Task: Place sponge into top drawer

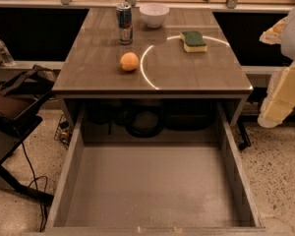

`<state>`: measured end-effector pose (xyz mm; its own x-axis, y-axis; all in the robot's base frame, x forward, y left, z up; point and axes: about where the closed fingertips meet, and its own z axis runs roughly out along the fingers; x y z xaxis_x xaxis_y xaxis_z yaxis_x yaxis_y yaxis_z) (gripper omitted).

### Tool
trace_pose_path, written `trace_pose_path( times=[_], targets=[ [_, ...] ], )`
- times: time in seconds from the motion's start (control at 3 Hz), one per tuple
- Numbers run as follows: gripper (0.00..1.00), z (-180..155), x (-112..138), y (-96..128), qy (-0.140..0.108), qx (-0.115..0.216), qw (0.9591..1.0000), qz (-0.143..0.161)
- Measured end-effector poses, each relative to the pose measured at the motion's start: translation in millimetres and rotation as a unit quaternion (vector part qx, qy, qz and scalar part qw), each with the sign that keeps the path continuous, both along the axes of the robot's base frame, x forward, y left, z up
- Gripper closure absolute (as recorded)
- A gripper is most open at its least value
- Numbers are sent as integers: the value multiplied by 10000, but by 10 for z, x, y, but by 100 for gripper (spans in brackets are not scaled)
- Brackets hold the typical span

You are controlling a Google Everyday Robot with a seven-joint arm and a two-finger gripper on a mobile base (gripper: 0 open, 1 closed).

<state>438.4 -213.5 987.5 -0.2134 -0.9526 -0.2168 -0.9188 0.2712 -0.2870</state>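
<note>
The sponge [193,41], dark green on top with pale yellow foam below, lies flat on the right rear part of the brown wood-grain tabletop [187,75]. The top drawer [152,186], wide, shallow and grey, is pulled fully out below the table's front edge, with nothing in it. My gripper [280,90], cream and white, hangs at the right edge of the view. It is off the table's right side, to the right of and nearer than the sponge, and touches nothing.
An orange [130,61] lies left of centre on the tabletop. A drink can [124,22] and a white bowl [154,14] stand at the back. A dark chair and cables [14,112] are on the floor at left. Coiled cables [145,122] lie under the table.
</note>
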Motion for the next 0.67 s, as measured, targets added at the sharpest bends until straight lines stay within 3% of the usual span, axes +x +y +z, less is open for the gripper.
trace_pose_path(
  times=[0.33, 0.67],
  targets=[
    [0, 2, 21, -7, -39, 22, 10000, -22],
    [0, 39, 474, -183, -767, 521, 9942, -545]
  ],
)
